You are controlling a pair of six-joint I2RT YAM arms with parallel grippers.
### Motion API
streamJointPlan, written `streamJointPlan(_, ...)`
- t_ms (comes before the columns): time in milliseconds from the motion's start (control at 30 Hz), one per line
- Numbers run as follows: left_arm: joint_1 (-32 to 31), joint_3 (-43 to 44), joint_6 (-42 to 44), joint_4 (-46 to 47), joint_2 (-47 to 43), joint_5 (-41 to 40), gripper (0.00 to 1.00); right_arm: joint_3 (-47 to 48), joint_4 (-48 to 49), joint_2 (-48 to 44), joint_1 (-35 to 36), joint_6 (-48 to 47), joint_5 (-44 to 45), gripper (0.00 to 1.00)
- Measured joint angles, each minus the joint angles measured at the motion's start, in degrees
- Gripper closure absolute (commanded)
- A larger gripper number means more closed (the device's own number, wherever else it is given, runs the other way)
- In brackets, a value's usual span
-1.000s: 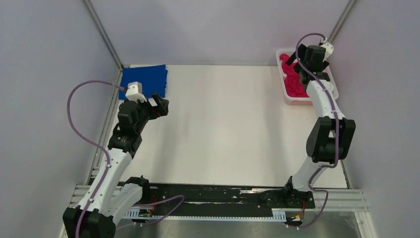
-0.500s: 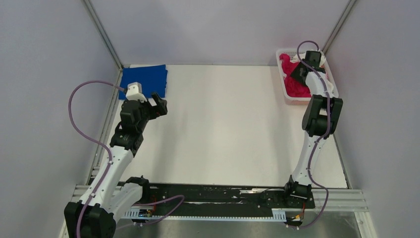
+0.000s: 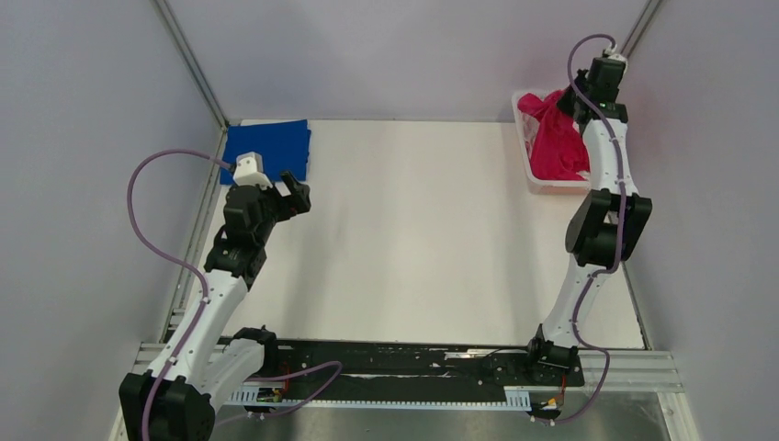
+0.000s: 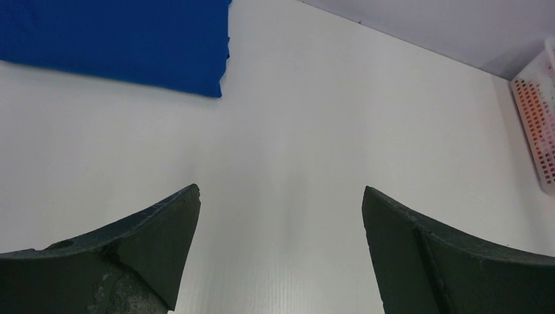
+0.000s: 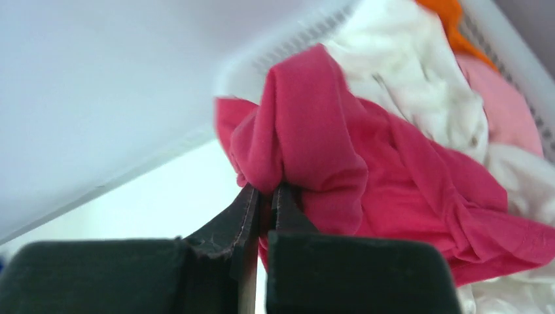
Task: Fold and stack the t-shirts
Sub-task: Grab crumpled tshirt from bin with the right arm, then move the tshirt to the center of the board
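Observation:
My right gripper [image 5: 266,188] is shut on a fold of the magenta-red t-shirt [image 5: 366,170]. That shirt [image 3: 557,138] hangs stretched up from the white lattice basket [image 3: 531,171] at the far right, held by the right gripper [image 3: 571,101] above it. White [image 5: 419,78], pink [image 5: 504,104] and orange [image 5: 451,16] t-shirts lie bunched in the basket behind it. A royal-blue t-shirt [image 3: 268,150] lies folded flat at the far left corner, also in the left wrist view [image 4: 118,39]. My left gripper [image 3: 296,195] hovers just in front of it, open and empty [image 4: 280,196].
The white table [image 3: 413,239] spans the middle between the arms. Grey walls close the back and both sides, with metal posts [image 3: 193,64] in the corners. The basket's edge [image 4: 538,124] shows at the right of the left wrist view.
My right gripper dipped into the basket, shut on the magenta-red t-shirt and lifted it upward. The left arm has stayed in place.

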Motion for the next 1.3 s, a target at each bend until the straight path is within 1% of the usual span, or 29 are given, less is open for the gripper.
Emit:
streamJointPlan(167, 0.0, -0.1, -1.2, 0.0, -1.3, -0.5, 0.00, 0.0, 3.8, -12.8, 1.0, -0.2, -10.2, 1.00)
streamJointPlan(300, 0.0, -0.6, -1.8, -0.2, -3.0, -1.0, 0.00, 1.6, 7.0, -21.2, 4.1, -0.1, -18.3, 1.00)
streamJointPlan(433, 0.0, -0.6, -2.4, -1.1, -3.7, -2.1, 0.00, 4.2, 9.8, -25.4, 10.8, -0.2, -25.6, 1.00)
streamJointPlan(600, 0.0, -0.6, -2.9, -2.8, -3.8, -3.7, 0.00, 5.0, 11.0, -26.1, 19.9, -0.2, -33.3, 1.00)
streamJointPlan(667, 0.0, -0.6, -3.1, -4.0, -3.8, -4.8, 0.00, 2.5, 11.3, -26.6, 21.9, -0.2, -35.3, 1.00)
streamJointPlan(733, 0.0, -0.5, -3.5, -5.2, -3.8, -6.3, 0.00, -2.8, 11.5, -28.2, 22.4, -0.1, -35.6, 1.00)
streamJointPlan(767, 0.0, -0.5, -3.8, -5.7, -3.8, -6.9, 0.00, -6.6, 11.8, -29.7, 22.4, -0.1, -35.2, 1.00)
streamJointPlan(800, 0.0, -0.5, -4.0, -6.3, -3.8, -7.6, 0.00, -12.5, 12.1, -31.8, 22.3, -0.2, -34.1, 1.00)
streamJointPlan(833, 0.0, -0.4, -4.1, -6.9, -3.7, -8.1, 0.00, -17.3, 12.2, -33.5, 22.0, -0.2, -33.0, 0.98)
streamJointPlan(867, 0.0, -0.2, -4.3, -7.5, -3.6, -8.5, 0.00, -22.9, 12.4, -35.4, 21.7, -0.1, -31.5, 0.93)
streamJointPlan(900, 0.0, 0.0, -4.4, -7.9, -3.4, -8.7, 0.00, -29.4, 12.7, -37.5, 21.3, 0.0, -29.5, 0.81)
streamJointPlan(967, 0.0, 0.7, -4.7, -8.8, -2.6, -9.0, 0.00, -40.1, 13.0, -40.1, 20.2, 0.7, -25.5, 0.40)
streamJointPlan(1000, 0.0, 1.2, -4.8, -9.2, -1.9, -9.0, 0.00, -45.5, 13.1, -40.8, 19.3, 1.3, -23.1, 0.26)
streamJointPlan(1033, 0.0, 1.9, -5.0, -9.8, -1.1, -9.0, 0.00, -50.0, 13.0, -40.8, 18.2, 1.8, -20.9, 0.07)
streamJointPlan(1067, 0.0, 2.6, -5.3, -10.4, -0.2, -9.0, 0.00, -53.4, 12.5, -40.7, 17.1, 2.7, -18.8, 0.01)
streamJointPlan(1167, 0.0, 4.8, -6.1, -12.4, 2.9, -8.8, 0.00, -60.6, 8.9, -40.1, 14.3, 4.0, -12.8, 0.00)
streamJointPlan(1300, 0.0, 5.8, -7.2, -14.0, 6.7, -5.7, 0.00, -61.9, 6.6, -40.7, 14.1, 4.6, -9.3, 0.00)
